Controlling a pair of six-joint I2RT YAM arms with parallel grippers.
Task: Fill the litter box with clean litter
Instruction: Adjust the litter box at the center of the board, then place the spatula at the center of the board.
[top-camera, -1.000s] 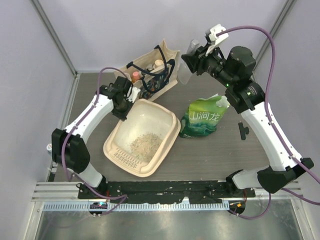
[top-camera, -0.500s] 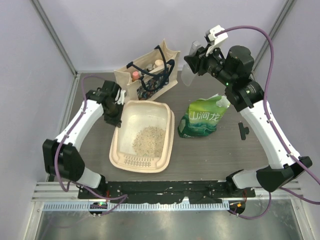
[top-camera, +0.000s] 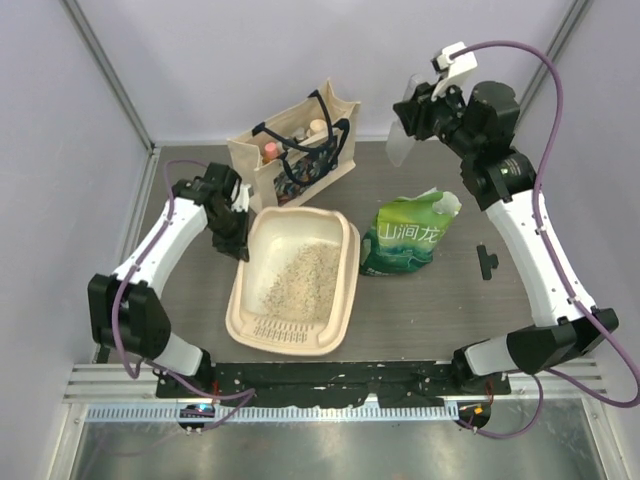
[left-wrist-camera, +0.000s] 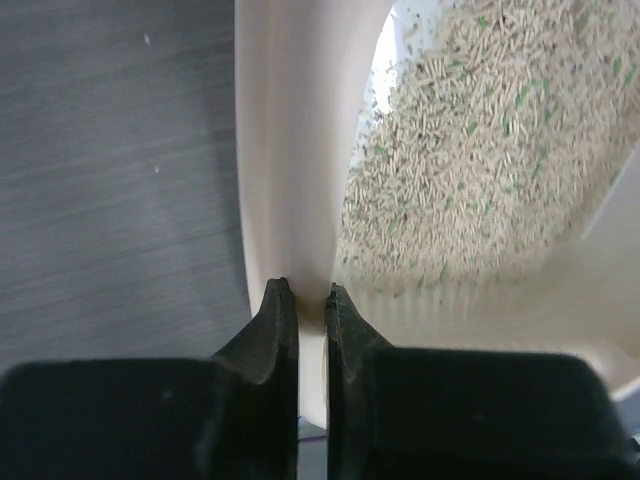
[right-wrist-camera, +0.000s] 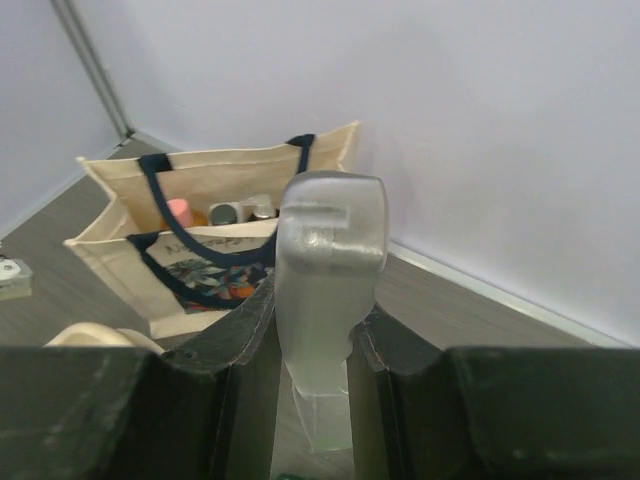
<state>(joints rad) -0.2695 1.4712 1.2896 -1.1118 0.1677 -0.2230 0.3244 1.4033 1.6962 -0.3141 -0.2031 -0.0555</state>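
Note:
The cream litter box (top-camera: 242, 318) lies on the table in front of the left arm, its ribbed strip at the near end. Clean litter (top-camera: 300, 272) covers part of its floor as a pale speckled patch. My left gripper (top-camera: 240, 243) is shut on the box's far left rim. In the left wrist view the fingers (left-wrist-camera: 305, 292) pinch the rim (left-wrist-camera: 285, 150), with the litter (left-wrist-camera: 470, 150) to their right. My right gripper (top-camera: 415, 115) is raised high at the back right. It is shut on a translucent plastic scoop (right-wrist-camera: 330, 250), which also shows from above (top-camera: 400, 142).
A green bag with white characters (top-camera: 405, 238) stands right of the box, its top open. A beige tote bag with dark handles (top-camera: 295, 150) holding several items stands behind the box, also seen from the right wrist (right-wrist-camera: 200, 200). A small black part (top-camera: 487, 262) lies at right.
The left gripper has swung the litter box from a diagonal to nearly straight, and the litter has spread. The right arm has lowered slightly and moved right with the scoop.

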